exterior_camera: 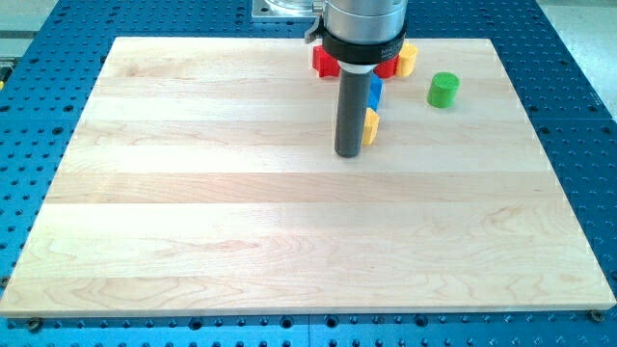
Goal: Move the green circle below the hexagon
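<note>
Where my tip (348, 153) rests on the board (241, 241), holding nothing, a yellow block (370, 126) sits just right; beyond, partly hidden blue (376, 92), red (324, 62) and yellow (408, 60) blocks; green circle (443, 90) farther upper-right.

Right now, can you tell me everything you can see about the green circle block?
The green circle is a short, bright green cylinder that looks like painted wood or plastic. It stands upright on its flat end on the pale wooden board, near the view's top right. Nothing touches it: the yellow block sits apart to its upper left, and my tip rests well off to the view's left.
</note>
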Available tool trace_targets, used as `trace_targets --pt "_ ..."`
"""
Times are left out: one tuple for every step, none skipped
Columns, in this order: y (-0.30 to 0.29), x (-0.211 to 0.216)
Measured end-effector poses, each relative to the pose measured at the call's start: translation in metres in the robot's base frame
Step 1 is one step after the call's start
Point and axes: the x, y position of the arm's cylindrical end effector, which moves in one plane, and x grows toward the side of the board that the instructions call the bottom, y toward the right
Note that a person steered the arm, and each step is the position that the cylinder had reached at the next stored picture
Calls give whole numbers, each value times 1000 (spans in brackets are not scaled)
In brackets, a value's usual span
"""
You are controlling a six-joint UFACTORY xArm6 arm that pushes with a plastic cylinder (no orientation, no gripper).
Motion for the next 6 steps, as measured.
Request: trace_targets --pt "55 13" --pt "160 -13" --pt "220 -85" --pt "208 -118" --pt "177 -116" --pt "170 -133"
